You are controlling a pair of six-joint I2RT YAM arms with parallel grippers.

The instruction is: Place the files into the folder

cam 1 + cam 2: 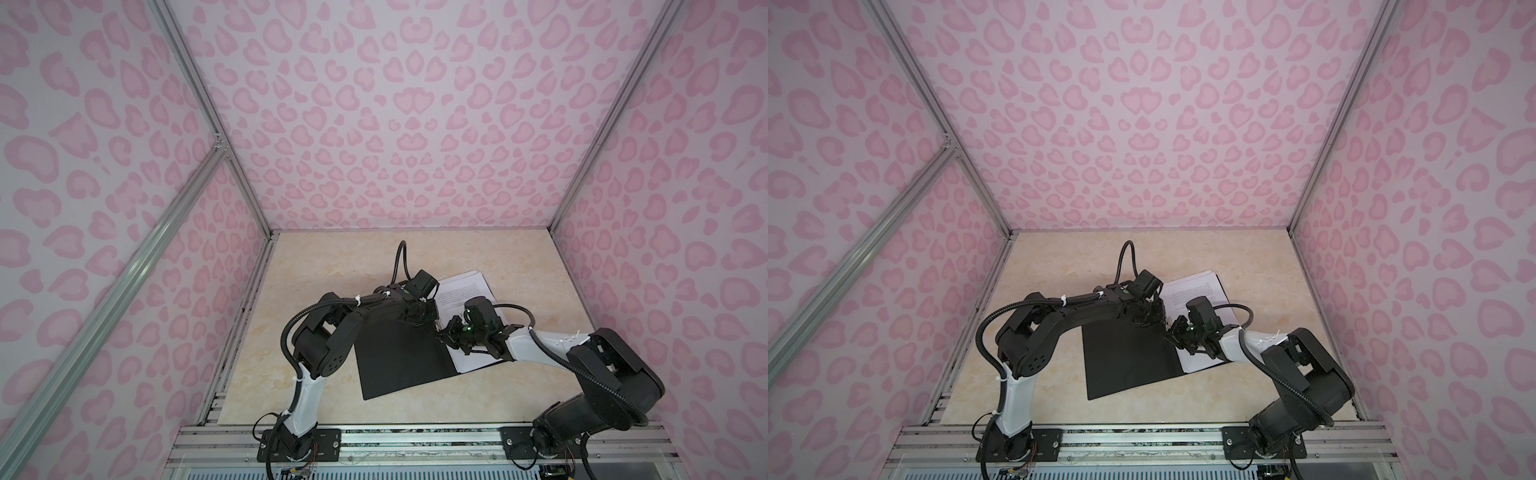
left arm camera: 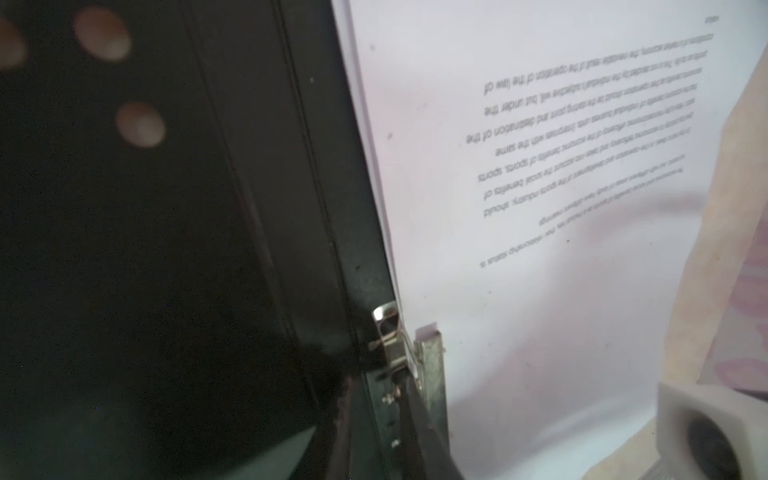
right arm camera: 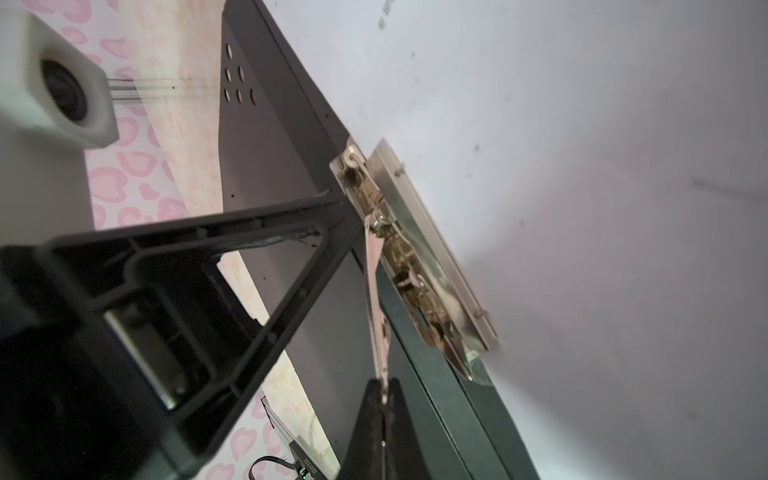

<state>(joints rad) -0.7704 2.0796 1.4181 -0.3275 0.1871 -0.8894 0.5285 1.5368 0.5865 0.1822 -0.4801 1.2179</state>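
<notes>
Pink spotted walls (image 1: 395, 124) stood round the pale tabletop (image 1: 316, 291) where I worked on the folder (image 1: 399, 357).

It lay open, black inside up, and the files (image 1: 465, 286) lay on the side past the metal clip (image 3: 415, 249) in the middle fold. My right end effector (image 3: 384, 395) was pressed together on the tip of the thin lever (image 3: 376, 291), lifting it, I think to work the clip onto the paper. My left end effector (image 1: 424, 318) sat at the clip's other end, one finger (image 3: 249, 228) touching the black fold, likely to stop the folder sliding. That one was slightly open, though I could not tell if it was closing. The bar (image 3: 440, 253) seemed to lie over the top sheet's edge, so the job looked nearly done.
</notes>
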